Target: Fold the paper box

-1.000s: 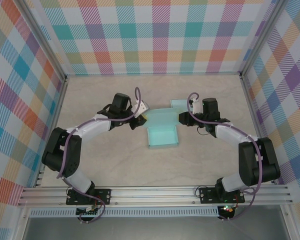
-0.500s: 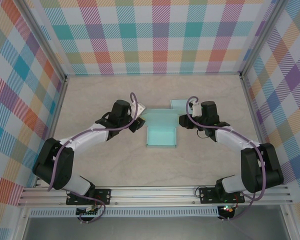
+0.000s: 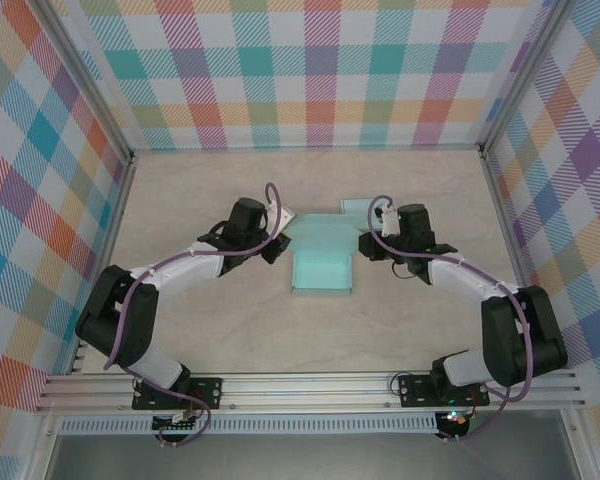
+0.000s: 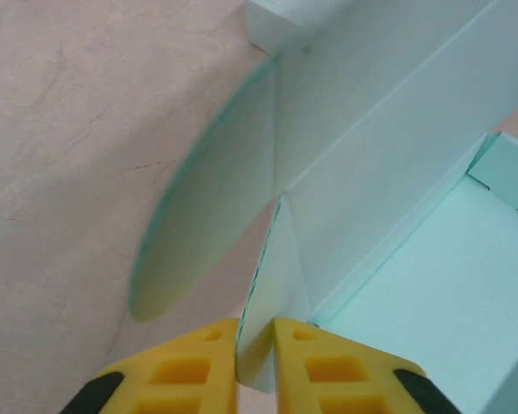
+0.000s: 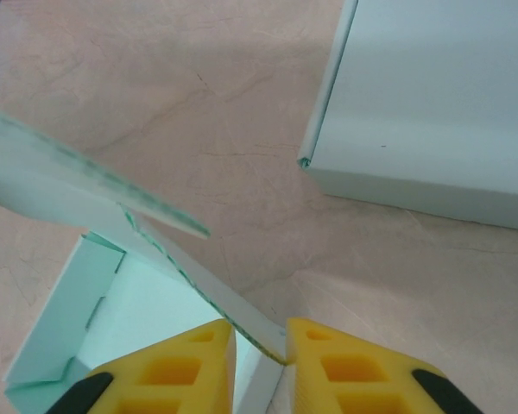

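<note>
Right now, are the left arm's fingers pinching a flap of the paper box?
Yes, the yellow left fingers are closed on a thin upright flap of the paper box, its edge sandwiched between them.

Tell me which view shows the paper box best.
Top external: the whole paper box is in frame. Left wrist gives a close flap and wall; right wrist, a thin edge and one panel.

The left arm (image 3: pixel 180 268) and right arm (image 3: pixel 462 272) stretch inward, left fingers (image 4: pixel 190 362) pinched nearly together, right fingers (image 5: pixel 174 362) slightly wider.
</note>
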